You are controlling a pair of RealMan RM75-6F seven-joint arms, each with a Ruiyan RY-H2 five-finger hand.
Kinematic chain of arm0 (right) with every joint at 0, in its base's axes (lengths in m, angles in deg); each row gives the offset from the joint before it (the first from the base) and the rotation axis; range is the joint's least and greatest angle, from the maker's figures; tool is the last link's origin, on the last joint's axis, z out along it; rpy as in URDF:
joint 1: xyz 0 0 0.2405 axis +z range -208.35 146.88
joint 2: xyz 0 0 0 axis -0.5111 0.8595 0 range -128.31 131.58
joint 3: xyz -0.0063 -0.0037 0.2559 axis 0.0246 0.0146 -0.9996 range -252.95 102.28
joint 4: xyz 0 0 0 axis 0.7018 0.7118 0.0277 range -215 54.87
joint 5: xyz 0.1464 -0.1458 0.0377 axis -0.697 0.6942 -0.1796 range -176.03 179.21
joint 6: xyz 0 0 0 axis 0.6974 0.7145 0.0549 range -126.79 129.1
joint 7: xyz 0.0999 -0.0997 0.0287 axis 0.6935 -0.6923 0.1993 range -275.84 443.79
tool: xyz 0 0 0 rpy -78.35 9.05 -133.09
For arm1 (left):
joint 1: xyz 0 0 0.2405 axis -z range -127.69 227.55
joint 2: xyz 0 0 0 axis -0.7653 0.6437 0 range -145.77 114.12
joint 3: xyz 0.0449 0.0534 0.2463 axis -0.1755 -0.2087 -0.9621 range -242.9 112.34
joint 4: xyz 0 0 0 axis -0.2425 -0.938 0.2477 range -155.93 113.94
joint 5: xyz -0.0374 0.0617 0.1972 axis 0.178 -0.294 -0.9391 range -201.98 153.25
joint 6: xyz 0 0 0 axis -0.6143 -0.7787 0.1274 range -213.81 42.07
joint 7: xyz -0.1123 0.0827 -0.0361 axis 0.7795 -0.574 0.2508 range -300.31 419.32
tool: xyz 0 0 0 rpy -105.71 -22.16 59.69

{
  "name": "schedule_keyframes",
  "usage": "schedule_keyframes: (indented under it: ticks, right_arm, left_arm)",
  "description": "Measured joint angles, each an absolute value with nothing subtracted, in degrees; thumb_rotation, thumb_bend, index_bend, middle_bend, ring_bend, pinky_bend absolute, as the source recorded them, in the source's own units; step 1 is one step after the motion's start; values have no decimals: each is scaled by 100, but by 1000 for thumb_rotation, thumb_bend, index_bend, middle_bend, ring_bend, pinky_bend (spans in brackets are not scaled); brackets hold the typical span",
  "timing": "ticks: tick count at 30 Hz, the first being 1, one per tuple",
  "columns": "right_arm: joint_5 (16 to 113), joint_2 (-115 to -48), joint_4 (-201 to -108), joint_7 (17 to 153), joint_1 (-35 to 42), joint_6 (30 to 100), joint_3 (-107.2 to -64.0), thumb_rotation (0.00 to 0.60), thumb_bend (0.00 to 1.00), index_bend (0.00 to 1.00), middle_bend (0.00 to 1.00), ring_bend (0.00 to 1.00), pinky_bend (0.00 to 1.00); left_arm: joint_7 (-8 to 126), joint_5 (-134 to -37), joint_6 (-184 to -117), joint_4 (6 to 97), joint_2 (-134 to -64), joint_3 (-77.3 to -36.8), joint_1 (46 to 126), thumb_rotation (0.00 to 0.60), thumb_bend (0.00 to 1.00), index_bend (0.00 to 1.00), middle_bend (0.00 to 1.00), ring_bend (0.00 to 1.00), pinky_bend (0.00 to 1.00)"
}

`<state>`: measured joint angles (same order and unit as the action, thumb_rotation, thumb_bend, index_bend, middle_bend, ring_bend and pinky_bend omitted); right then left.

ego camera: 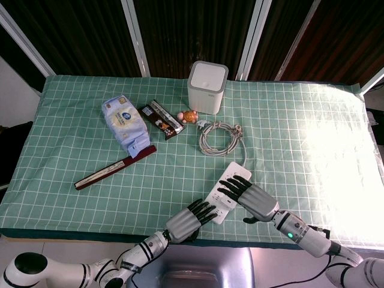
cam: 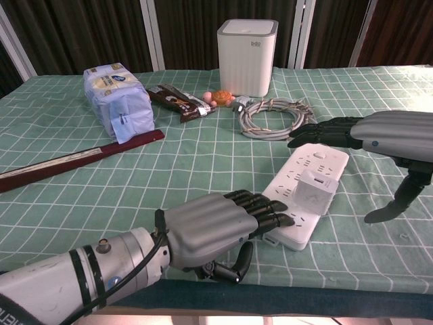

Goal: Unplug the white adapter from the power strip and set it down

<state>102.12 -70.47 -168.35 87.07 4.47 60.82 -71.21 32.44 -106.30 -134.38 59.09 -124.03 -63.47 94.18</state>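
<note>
The white power strip (cam: 312,163) lies slanted near the table's front edge, also seen in the head view (ego camera: 230,174). The white adapter (cam: 317,189) stands plugged in near its middle; the head view shows it between my hands. My left hand (cam: 215,225) (ego camera: 188,219) lies flat with its fingertips (cam: 279,211) resting on the strip's near end. My right hand (cam: 383,132) (ego camera: 252,199) hovers open above the strip's far half, fingers stretched out over it and thumb hanging down to the right of the adapter. It holds nothing.
A coiled grey cable (cam: 271,110) lies just behind the strip. Further back are a white box-shaped canister (cam: 247,47), a small orange toy (cam: 218,99), a snack bar (cam: 178,102), a blue tissue pack (cam: 116,98) and a dark red flat stick (cam: 74,159).
</note>
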Motion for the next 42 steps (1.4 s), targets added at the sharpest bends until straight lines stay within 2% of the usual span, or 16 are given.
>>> schedule_keyframes:
  ticks: [11, 19, 24, 29, 37, 42]
  right_arm:
    - [10261, -7259, -16734, 8354, 557, 6022, -7173, 600, 147, 3, 0, 0, 0]
    - [10346, -7512, -16315, 7452, 698, 5874, -7252, 600, 180, 101, 18, 0, 17]
    - [10524, -7711, -15927, 7222, 786, 5833, -7192, 600, 182, 118, 42, 0, 36]
    - [10713, -7893, -15616, 7256, 776, 6114, -7114, 600, 182, 137, 67, 0, 47]
    - [10858, -8182, -15226, 7417, 749, 6394, -7045, 600, 218, 214, 129, 9, 112]
    - [10901, -8380, -15004, 7406, 748, 6502, -7012, 600, 300, 321, 214, 84, 201]
  left_arm:
    - [3151, -10474, -13408, 5834, -12462, -6370, 9442, 385, 833, 0, 0, 0, 48]
    - [3116, -10451, -13415, 5883, -12431, -6398, 9457, 393, 833, 0, 0, 0, 49]
    - [3093, -10419, -13411, 5889, -12415, -6408, 9465, 396, 833, 0, 0, 0, 49]
    - [3078, -10374, -13409, 5903, -12400, -6410, 9469, 395, 833, 0, 0, 0, 49]
    - [3073, -10347, -13415, 5900, -12387, -6426, 9468, 395, 833, 0, 0, 0, 51]
    - [3087, -10331, -13413, 5903, -12369, -6436, 9472, 396, 833, 0, 0, 0, 53]
